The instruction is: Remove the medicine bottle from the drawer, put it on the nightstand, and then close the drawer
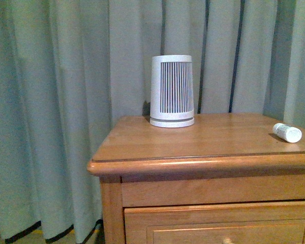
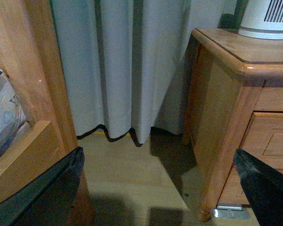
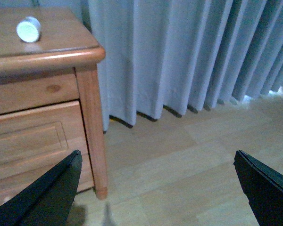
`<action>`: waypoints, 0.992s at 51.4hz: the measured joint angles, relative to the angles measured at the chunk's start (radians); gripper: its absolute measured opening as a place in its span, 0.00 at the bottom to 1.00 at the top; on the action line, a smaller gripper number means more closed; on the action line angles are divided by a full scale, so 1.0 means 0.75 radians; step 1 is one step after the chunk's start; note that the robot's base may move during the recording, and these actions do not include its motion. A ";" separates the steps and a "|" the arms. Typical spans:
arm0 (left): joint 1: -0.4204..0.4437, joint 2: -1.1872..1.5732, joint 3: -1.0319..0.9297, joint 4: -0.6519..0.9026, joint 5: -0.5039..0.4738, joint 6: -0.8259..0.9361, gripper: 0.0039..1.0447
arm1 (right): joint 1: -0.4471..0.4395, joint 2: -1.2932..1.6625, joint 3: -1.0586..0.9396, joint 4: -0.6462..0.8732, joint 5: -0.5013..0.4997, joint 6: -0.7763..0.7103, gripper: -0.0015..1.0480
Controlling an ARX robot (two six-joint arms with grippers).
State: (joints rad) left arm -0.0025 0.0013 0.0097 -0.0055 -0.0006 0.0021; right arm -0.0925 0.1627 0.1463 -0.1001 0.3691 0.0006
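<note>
Grey curtains point(image 1: 56, 112) hang behind the nightstand point(image 1: 203, 142), whose drawer point(image 1: 213, 223) sits flush, shut. A white slatted cylinder point(image 1: 172, 91) stands upright at the back of the top. The bottle point(image 1: 287, 132) lies on its side near the top's right edge, touching nothing else. Both claws, left point(image 2: 155, 188) and right point(image 3: 155, 188), are spread wide and hold nothing, low beside the nightstand.
</note>
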 joint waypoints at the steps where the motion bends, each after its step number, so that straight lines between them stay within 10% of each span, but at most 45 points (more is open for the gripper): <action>1: 0.000 0.000 0.000 0.000 0.000 0.000 0.94 | 0.009 -0.007 -0.006 0.002 0.003 -0.004 0.93; 7: 0.000 0.000 0.000 0.000 0.000 0.000 0.94 | 0.012 -0.020 -0.023 0.012 -0.028 -0.020 0.93; 11: 0.000 0.001 0.000 0.000 0.000 0.000 0.94 | -0.122 -0.092 -0.084 0.132 -0.565 -0.014 0.76; 14: 0.000 0.000 0.000 0.000 0.000 0.001 0.94 | -0.109 -0.109 -0.097 0.136 -0.700 -0.011 0.64; 21: 0.000 0.000 0.000 0.000 0.001 0.000 0.94 | 0.103 -0.149 -0.127 0.129 -0.514 -0.007 0.33; 31: 0.000 0.000 0.000 0.000 0.000 0.000 0.94 | 0.117 -0.201 -0.178 0.130 -0.497 -0.007 0.03; 51: 0.000 0.000 0.000 0.000 0.000 0.000 0.94 | 0.118 -0.207 -0.178 0.131 -0.496 -0.005 0.03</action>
State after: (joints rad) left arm -0.0025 0.0013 0.0097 -0.0055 -0.0006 0.0021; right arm -0.0040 0.0074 0.0132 -0.0017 -0.0032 -0.0032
